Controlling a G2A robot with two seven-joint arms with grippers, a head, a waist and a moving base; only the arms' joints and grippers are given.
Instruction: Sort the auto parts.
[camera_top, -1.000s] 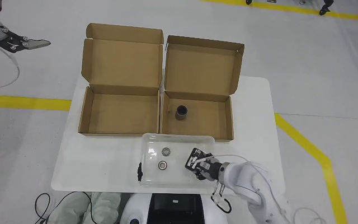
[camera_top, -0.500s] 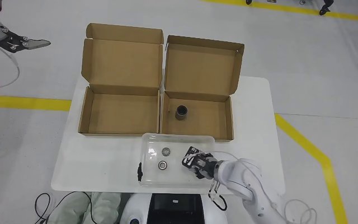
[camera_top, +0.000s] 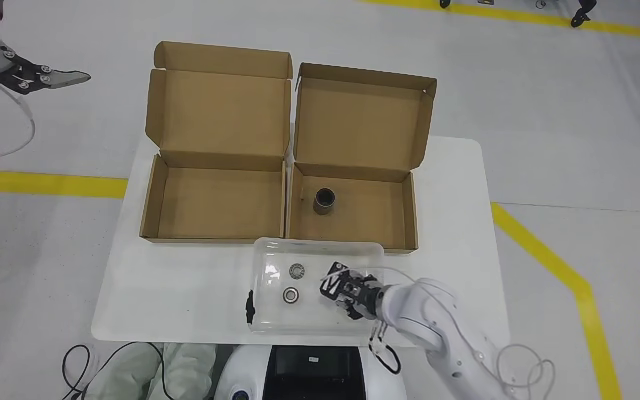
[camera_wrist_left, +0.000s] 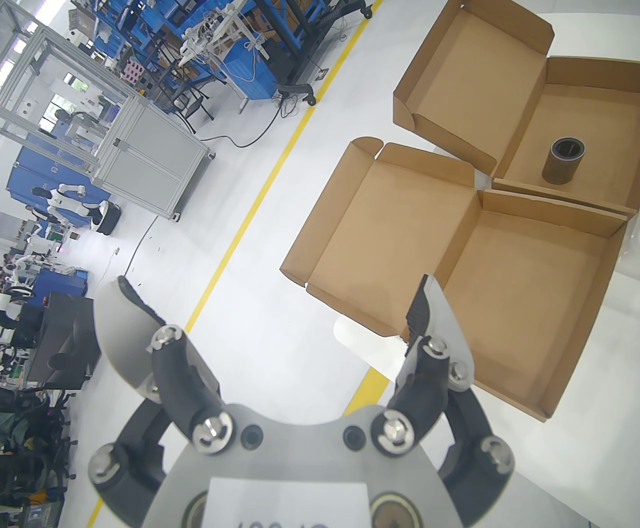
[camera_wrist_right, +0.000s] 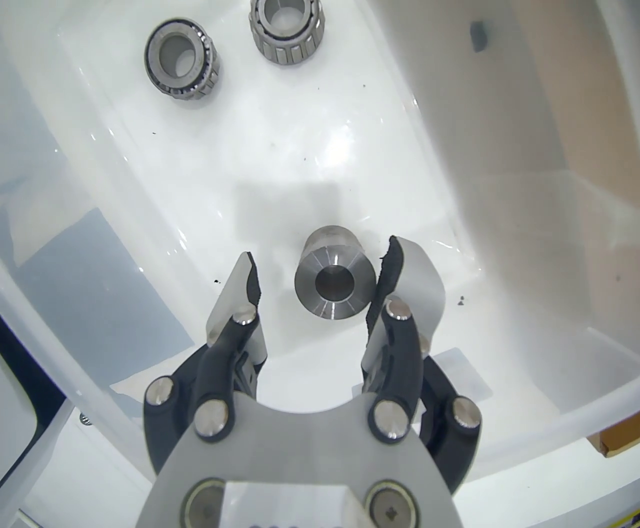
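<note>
Moving down over the past second, the right pincer (camera_top: 340, 288) now sits deeper inside the clear tray (camera_top: 318, 241), closer to the bearings. Far to the left, the left pincer (camera_wrist_left: 272, 295) hangs spread wide and holds nothing, high above the floor beside the bench (camera_top: 450, 200). The left box (camera_top: 215, 200) lies open on the bench with nothing in it. Two bearings (camera_wrist_right: 181, 59) (camera_wrist_right: 287, 27) rest near each other on the tray floor, untouched. To their right, a metal sleeve (camera_wrist_right: 334, 280) lies between the right pincer's fingers, its bored end facing the wrist. The jaws are open around it, one pad just beside its wall and the other apart, so it is not gripped. Behind the tray, the right box (camera_top: 385, 215) holds one dark cylinder (camera_top: 325, 200), upright. The sorting looks to be at an early stage: one part is boxed and three remain in the tray, with the sleeve probably next.
</note>
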